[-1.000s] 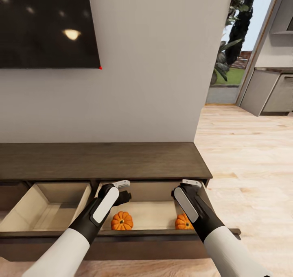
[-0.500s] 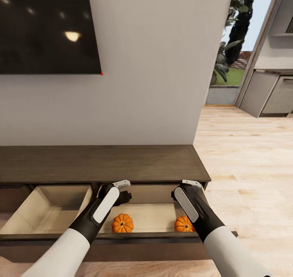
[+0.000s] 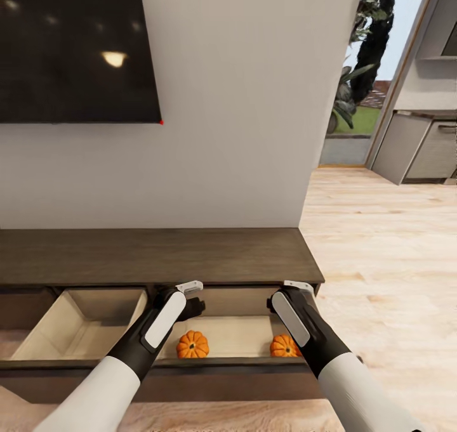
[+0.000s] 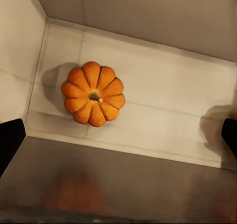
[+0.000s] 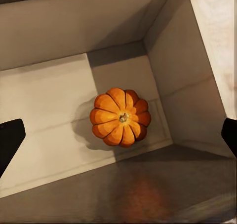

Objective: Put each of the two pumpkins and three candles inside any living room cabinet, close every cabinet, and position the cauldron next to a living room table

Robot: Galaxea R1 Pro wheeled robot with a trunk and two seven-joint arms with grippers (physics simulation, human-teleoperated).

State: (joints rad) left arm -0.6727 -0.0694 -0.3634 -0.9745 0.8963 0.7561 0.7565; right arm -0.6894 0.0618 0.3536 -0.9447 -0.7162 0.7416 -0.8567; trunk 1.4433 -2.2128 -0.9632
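The long dark brown cabinet (image 3: 158,254) stands against the wall with two drawers pulled out. Both orange pumpkins lie on the pale floor of the right drawer (image 3: 241,333): one (image 3: 192,344) (image 4: 93,93) near its left side, the other (image 3: 283,346) (image 5: 120,117) in its right front corner. My left gripper (image 3: 194,306) (image 4: 118,137) hovers open above the first pumpkin, holding nothing. Over the second pumpkin my right gripper (image 3: 277,302) (image 5: 118,135) is also open and holds nothing. The candles, the cauldron and the table are out of view.
The left drawer (image 3: 82,330) is open with a bare pale interior. A black TV screen (image 3: 70,45) hangs on the wall above the cabinet. To the right, light wooden floor (image 3: 381,261) leads to a doorway and grey kitchen units (image 3: 419,146).
The whole picture has shifted, so the camera has moved: cabinet and TV sit slightly lower and farther. Both pumpkins lie still in the drawer and both grippers stay open.
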